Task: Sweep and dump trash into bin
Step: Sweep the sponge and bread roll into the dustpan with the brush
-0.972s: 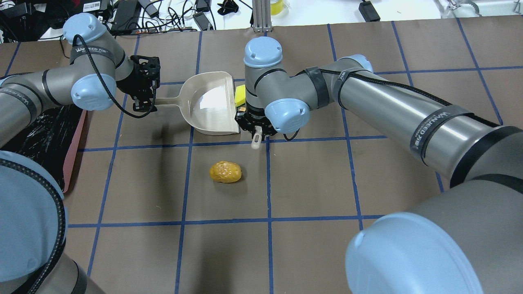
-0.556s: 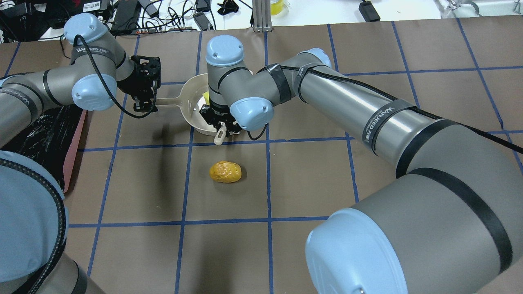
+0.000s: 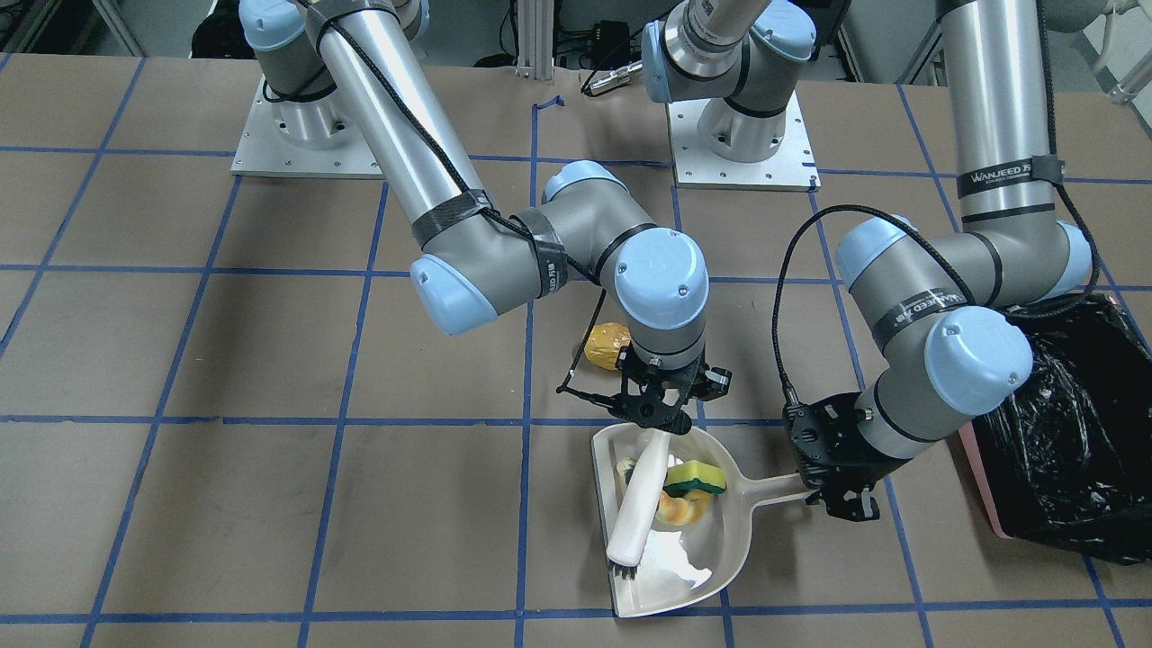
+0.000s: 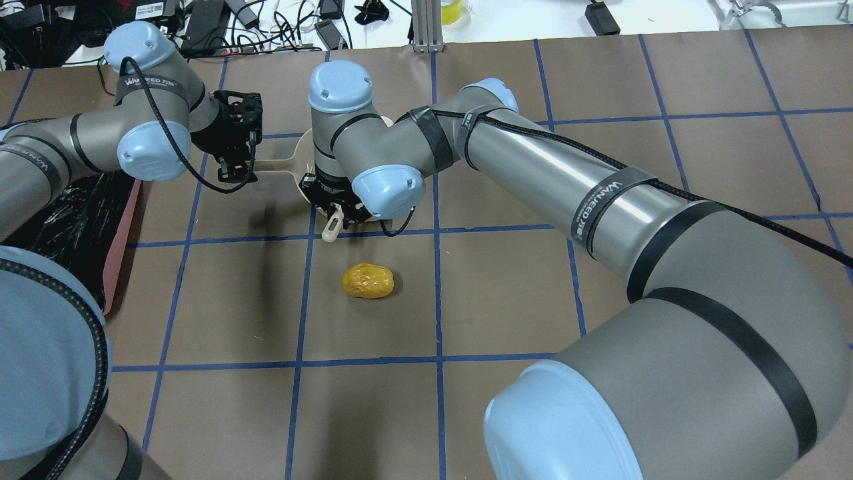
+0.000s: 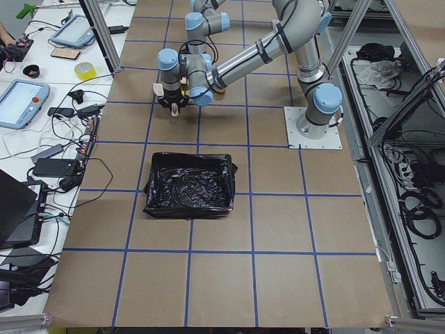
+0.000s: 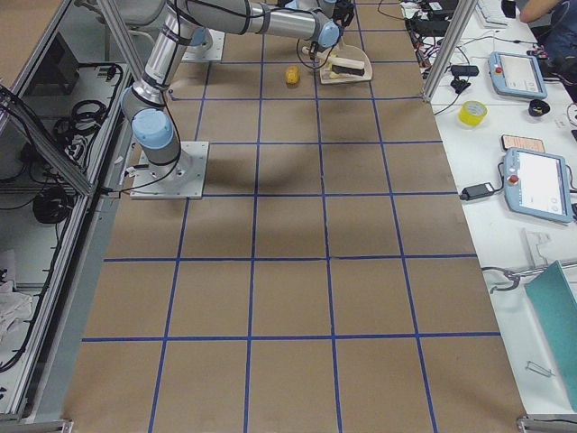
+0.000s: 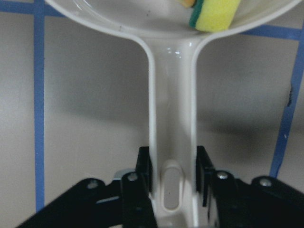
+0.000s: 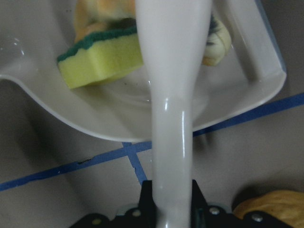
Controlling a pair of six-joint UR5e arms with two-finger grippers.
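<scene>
My left gripper (image 3: 832, 490) is shut on the handle of the cream dustpan (image 3: 724, 531), which rests on the table; the left wrist view shows the grip (image 7: 172, 173). My right gripper (image 3: 661, 414) is shut on the cream brush (image 3: 634, 504), which lies across the pan with its bristles down. The yellow sponge with green backing (image 3: 695, 475) and the tan croissant piece (image 3: 679, 508) lie inside the pan beside the brush. The golden potato lump (image 4: 368, 281) sits on the table outside the pan, near my right gripper (image 4: 333, 207). The bin (image 3: 1053, 450) stands beside my left arm.
The table is brown paper with blue tape grid lines. The right arm (image 4: 533, 173) reaches across the middle and hides most of the pan in the overhead view. Cables and devices lie beyond the far table edge (image 4: 266, 27).
My right arm has swept the brush leftward in the overhead view, from the pan's open edge into the pan. The sponge went in with it. Left gripper, pan and potato have not moved.
</scene>
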